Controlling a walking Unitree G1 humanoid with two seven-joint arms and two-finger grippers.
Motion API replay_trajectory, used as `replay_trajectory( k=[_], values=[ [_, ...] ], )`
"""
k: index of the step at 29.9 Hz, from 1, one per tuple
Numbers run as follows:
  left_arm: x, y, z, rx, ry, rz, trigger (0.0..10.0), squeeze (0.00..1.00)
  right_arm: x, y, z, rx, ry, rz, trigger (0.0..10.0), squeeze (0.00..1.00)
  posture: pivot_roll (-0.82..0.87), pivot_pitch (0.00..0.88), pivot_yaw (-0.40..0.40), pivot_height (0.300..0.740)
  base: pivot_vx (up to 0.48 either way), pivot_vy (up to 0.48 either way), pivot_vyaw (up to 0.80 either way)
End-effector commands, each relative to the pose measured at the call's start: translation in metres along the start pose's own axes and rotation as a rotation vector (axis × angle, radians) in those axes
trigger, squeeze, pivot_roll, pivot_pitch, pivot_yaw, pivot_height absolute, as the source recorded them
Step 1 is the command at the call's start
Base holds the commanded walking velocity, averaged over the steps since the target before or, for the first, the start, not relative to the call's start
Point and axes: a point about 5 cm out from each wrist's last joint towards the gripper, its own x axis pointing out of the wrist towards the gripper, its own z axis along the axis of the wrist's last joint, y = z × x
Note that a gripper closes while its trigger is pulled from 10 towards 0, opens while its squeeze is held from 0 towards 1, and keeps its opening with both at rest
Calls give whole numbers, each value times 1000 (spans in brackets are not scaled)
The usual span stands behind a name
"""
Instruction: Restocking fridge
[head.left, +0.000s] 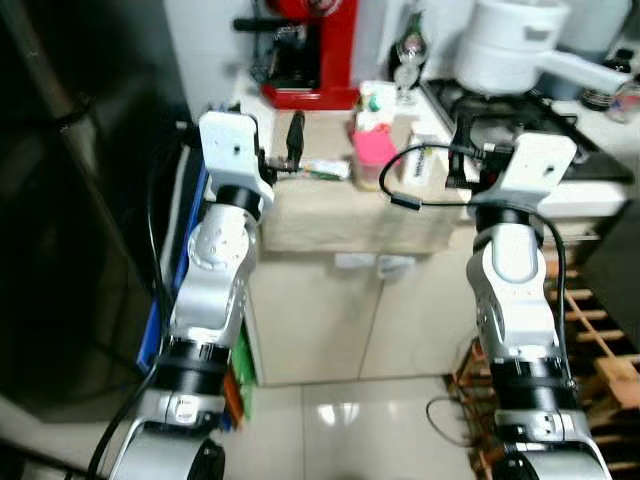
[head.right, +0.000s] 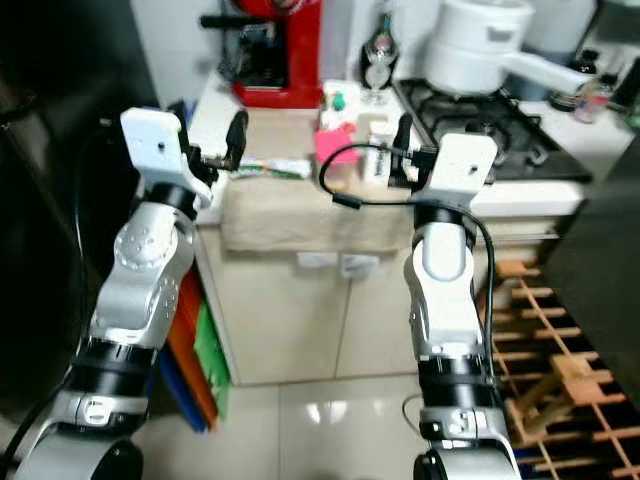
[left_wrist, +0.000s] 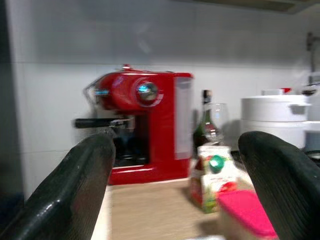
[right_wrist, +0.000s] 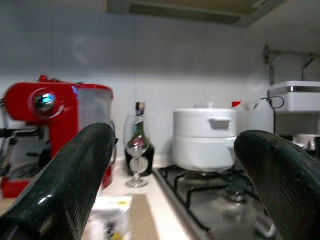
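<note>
Risk knocking the carton (head.left: 374, 108) into the glass (head.left: 406, 57) or off the desk (head.left: 330, 205) while reaching crowded items with left pincer (head.left: 293, 150) and right pincer (head.left: 458, 150) wide and empty.

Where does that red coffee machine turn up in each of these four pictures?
Left eye view: red coffee machine at the top, left of centre, at the back of the counter.
Right eye view: top, left of centre.
Left wrist view: centre-left, between the black fingers.
Right wrist view: far left.
Shared landmark: the wine glass just beside it, towards the white pot.
</note>
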Motion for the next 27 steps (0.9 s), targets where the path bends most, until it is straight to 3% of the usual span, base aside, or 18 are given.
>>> replay_trajectory(
  k=[1, 10, 15, 22, 27],
  values=[
    [2, -3, 7, -2, -29, -19, 10000, 0, 3, 1, 8, -12, -34, 7, 10000, 129, -87, 0, 26, 740, 465, 0, 0],
    [2, -4, 8, -13, -38, -21, 10000, 0, 11, 6, 30, 18, -106, 46, 10000, 141, -85, 0, 26, 740, 463, 0, 0],
    [3, -2, 8, -12, -29, 3, 10000, 0, 14, 13, 42, 60, -132, 69, 10000, 145, -85, 0, 25, 740, 122, 0, 0],
    [3, -1, 6, -8, -18, 6, 10000, 0, 18, 6, 19, 150, 41, 9, 10000, 129, -86, 4, 26, 740, 0, 0, 0],
    [3, -1, 6, -6, -12, 2, 10000, 0, 20, 7, 8, 137, 126, 10, 10000, 125, -83, 16, 33, 740, 0, 0, 0]
  ],
)
